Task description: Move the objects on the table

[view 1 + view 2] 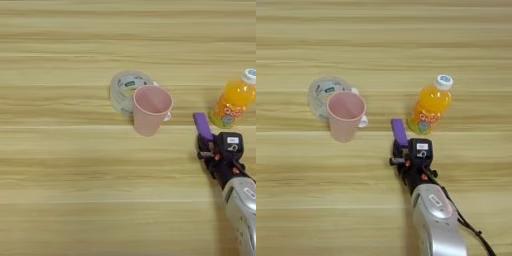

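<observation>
The right arm's gripper (401, 150) sits at the purple block (399, 132), though I can't tell whether it's clamped, with the block just beside the juice bottle (431, 106) and well right of the pink cup (346, 115) fronting the tape roll (321, 92) on the counter (381, 40).

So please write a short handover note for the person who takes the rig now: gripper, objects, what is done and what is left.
Right gripper: at the purple block, whose upper part sticks out beyond it; I cannot tell whether the jaws are shut on it.
Bottle: upright, just right of the block.
Pink cup: upright, to the left, in front of the tape roll. Something small and white shows behind the cup.
Done: arm has reached the block.
Left: no goal spot is visible on the table.
</observation>
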